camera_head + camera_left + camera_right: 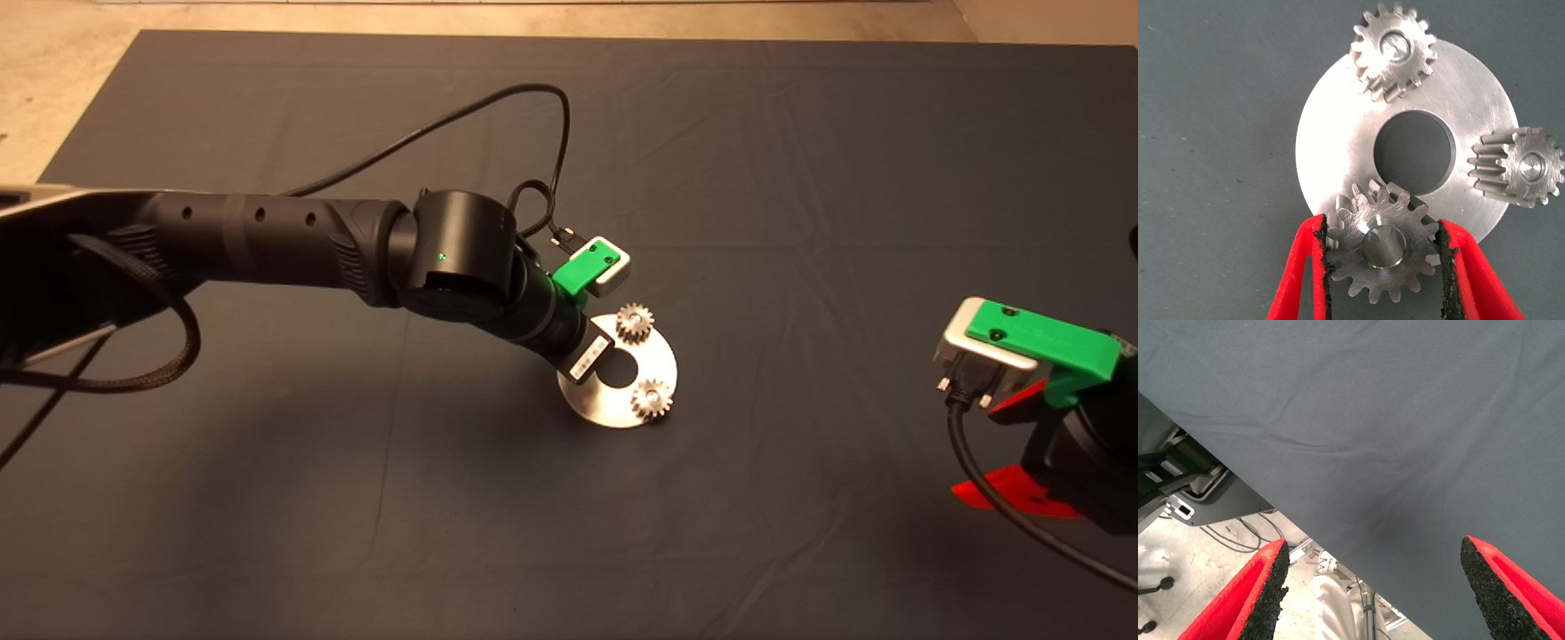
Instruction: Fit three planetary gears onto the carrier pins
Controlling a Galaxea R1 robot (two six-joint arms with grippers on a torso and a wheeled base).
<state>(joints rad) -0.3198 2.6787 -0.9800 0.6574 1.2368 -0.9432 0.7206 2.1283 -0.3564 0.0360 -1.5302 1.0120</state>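
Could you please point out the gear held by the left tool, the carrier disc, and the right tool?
Held gear (1383,248): left wrist view, its face near the centre hole.
Carrier disc (1338,150): left wrist view, bare flat face.
Right tool (1373,587): right wrist view, midway between its fingertips.

You have the carrier disc (1338,140) lying flat on the mat (800,178) near its middle. Two planetary gears (1393,52) (1518,167) sit on pins at its rim. The third gear (1381,248) sits between the left gripper's (1383,257) fingers (1308,267), over the disc's edge.
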